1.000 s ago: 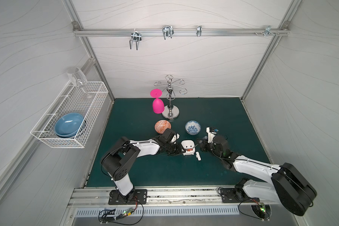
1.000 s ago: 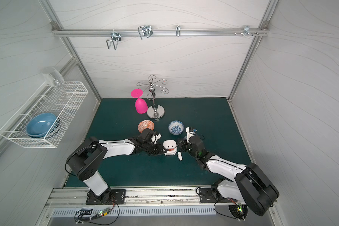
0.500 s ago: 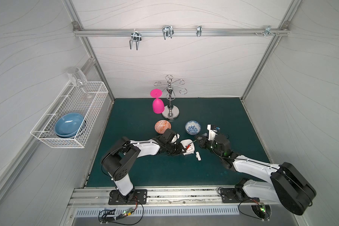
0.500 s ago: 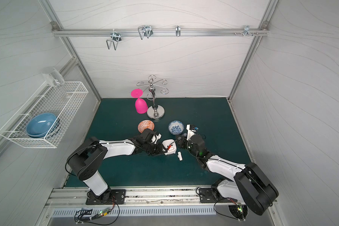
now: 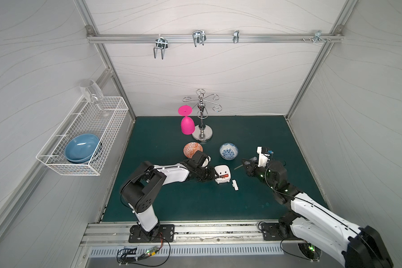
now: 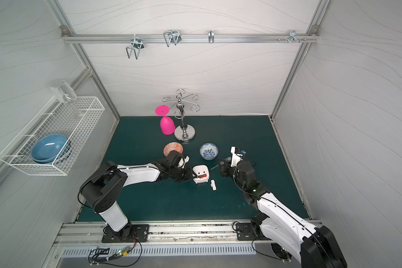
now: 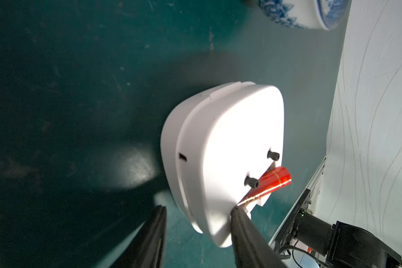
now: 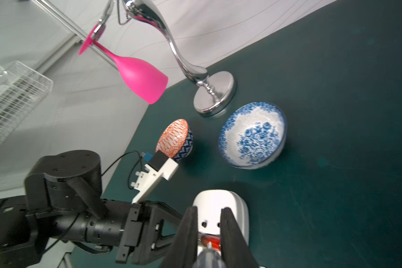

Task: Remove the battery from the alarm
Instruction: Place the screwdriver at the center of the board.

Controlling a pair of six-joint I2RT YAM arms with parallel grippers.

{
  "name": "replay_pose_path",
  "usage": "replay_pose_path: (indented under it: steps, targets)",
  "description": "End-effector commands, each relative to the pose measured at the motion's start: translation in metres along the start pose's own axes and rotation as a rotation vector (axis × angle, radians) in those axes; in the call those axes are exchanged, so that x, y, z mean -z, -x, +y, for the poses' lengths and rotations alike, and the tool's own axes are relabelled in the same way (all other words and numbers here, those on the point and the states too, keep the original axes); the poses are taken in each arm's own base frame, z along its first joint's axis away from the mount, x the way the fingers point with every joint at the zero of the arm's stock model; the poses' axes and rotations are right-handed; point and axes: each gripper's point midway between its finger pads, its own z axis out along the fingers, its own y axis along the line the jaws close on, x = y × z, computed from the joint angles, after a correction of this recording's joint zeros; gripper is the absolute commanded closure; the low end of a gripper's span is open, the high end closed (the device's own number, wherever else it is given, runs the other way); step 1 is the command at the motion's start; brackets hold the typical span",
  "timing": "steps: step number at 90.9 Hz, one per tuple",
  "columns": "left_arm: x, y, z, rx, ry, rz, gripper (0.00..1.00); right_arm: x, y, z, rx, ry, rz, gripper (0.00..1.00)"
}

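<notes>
Battery (image 7: 272,182) is not out yet: you can see the red cylinder lying slantwise in the open bay on the back of the alarm (image 7: 223,150). One end is raised clear of the white shell, and the other is down in the bay, right at a fingertip of your left gripper (image 7: 198,208). That gripper's fingers stand apart, straddling the alarm's near corner. One black finger (image 7: 244,232) sits against the back by the battery's low end, while its partner is on the mat side with a gap to the shell, so nothing is clamped. In both top views the alarm (image 5: 221,172) lies back up on the green mat (image 5: 195,204) between your two arms, with the battery (image 6: 202,176) a red streak across it and the left gripper (image 5: 214,175) at its edge. The small white cover (image 5: 234,185) lies loose on the mat just beside the alarm, toward your right arm. Your right gripper (image 5: 245,163) hangs near the alarm but apart from it, fingers closed on the screwdriver (image 5: 238,167), whose thin shaft points toward the alarm without touching it. In the right wrist view the screwdriver (image 8: 207,257) shows as a blurred greyish handle pinched between the two fingers (image 8: 186,232). Behind the alarm sit an orange patterned bowl (image 5: 192,149) and a blue-and-white bowl (image 5: 228,150).
</notes>
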Motion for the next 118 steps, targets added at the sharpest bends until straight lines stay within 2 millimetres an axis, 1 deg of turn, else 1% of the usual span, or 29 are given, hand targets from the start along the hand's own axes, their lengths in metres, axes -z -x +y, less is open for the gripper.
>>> replay_pose_path:
  steps: [1,5,8,9,12,14,16,17,23,28,32,39,45,53,62,68,80,94,99,108,118]
  targets:
    - [-0.008,0.003,0.016,-0.006,0.065,0.003,0.51,0.016,-0.002,-0.023,0.034,-0.141,0.102,1.0]
    - [-0.009,0.001,0.018,-0.004,0.068,0.009,0.51,0.023,-0.001,-0.031,0.02,-0.195,0.156,1.0]
    - [-0.01,0.0,0.018,-0.005,0.067,0.013,0.51,0.03,-0.002,-0.042,0.002,-0.259,0.212,1.0]
    - [-0.01,-0.001,0.019,-0.004,0.068,0.015,0.51,0.031,0.0,-0.04,0.005,-0.266,0.223,1.0]
    - [-0.01,-0.003,0.019,-0.004,0.068,0.021,0.51,0.038,-0.005,-0.05,-0.007,-0.334,0.297,1.0]
    - [-0.011,-0.004,0.019,-0.004,0.068,0.023,0.51,0.042,-0.003,-0.054,-0.008,-0.369,0.326,1.0]
    - [-0.011,-0.005,0.021,-0.004,0.072,0.027,0.51,0.048,-0.009,-0.062,-0.022,-0.416,0.383,1.0]
    - [-0.011,-0.006,0.021,-0.005,0.073,0.029,0.51,0.05,-0.007,-0.063,-0.014,-0.432,0.393,1.0]
    - [-0.012,-0.009,0.024,-0.005,0.085,0.034,0.5,0.063,-0.017,-0.081,-0.029,-0.552,0.529,1.0]
    - [-0.012,-0.011,0.027,-0.005,0.098,0.04,0.5,0.068,-0.017,-0.092,-0.02,-0.626,0.582,1.0]
    - [-0.013,-0.012,0.029,-0.005,0.106,0.043,0.5,0.068,-0.02,-0.1,-0.015,-0.66,0.616,1.0]
    - [-0.015,-0.014,0.031,-0.004,0.114,0.051,0.5,0.061,-0.028,-0.109,-0.046,-0.662,0.674,1.0]
    - [-0.015,-0.015,0.031,-0.012,0.12,0.054,0.5,0.051,-0.036,-0.116,-0.073,-0.649,0.731,1.0]
    - [-0.016,-0.016,0.031,-0.019,0.13,0.057,0.5,0.038,-0.043,-0.126,-0.067,-0.656,0.789,1.0]
    - [-0.017,-0.016,0.034,-0.017,0.139,0.056,0.5,0.022,-0.048,-0.135,-0.059,-0.656,0.843,1.0]
    - [-0.017,-0.016,0.034,-0.016,0.139,0.056,0.5,0.013,-0.049,-0.142,-0.047,-0.667,0.863,0.98]
    - [-0.017,-0.016,0.032,-0.02,0.14,0.055,0.5,-0.005,-0.06,-0.159,-0.035,-0.691,0.927,0.91]
    - [-0.018,-0.017,0.033,-0.02,0.143,0.06,0.5,-0.023,-0.07,-0.169,-0.037,-0.687,0.973,0.81]
    - [-0.019,-0.018,0.033,-0.021,0.145,0.062,0.5,-0.025,-0.073,-0.171,-0.028,-0.689,0.983,0.77]
    - [-0.019,-0.018,0.033,-0.022,0.147,0.063,0.5,-0.027,-0.076,-0.172,-0.02,-0.683,0.997,0.66]
    - [-0.02,-0.018,0.033,-0.024,0.147,0.064,0.5,-0.028,-0.079,-0.172,-0.006,-0.678,1.011,0.59]
